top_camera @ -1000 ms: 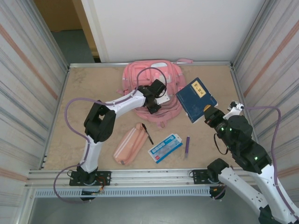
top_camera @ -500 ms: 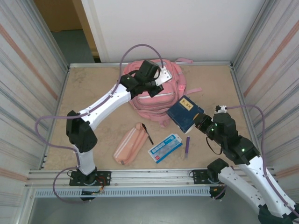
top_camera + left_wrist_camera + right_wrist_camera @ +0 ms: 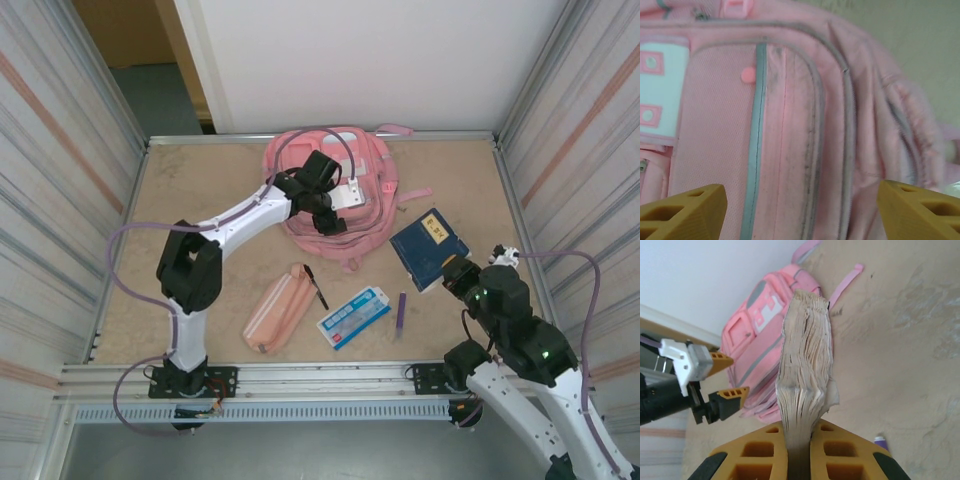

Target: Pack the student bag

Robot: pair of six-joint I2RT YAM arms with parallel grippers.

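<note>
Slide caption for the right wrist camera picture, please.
Right hand grips a thick book edge-on, with the pink student bag and open left hand beyond.

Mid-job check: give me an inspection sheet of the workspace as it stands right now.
Surface: beige table, mottled, no spills seen.
Job's things: student bag lies at the far edge; blue book sits to its right, clamped in a gripper.
Clutter: salmon pencil case, black pen, blue-and-white box and purple marker in the near middle.
Grippers: left gripper open over the bag's front; right gripper shut on the book's page edge.
Cables: purple cables loop off both arms; the left one arcs over the bag.
Surroundings: ribbed side walls, white back panel; an opening at the back left.
</note>
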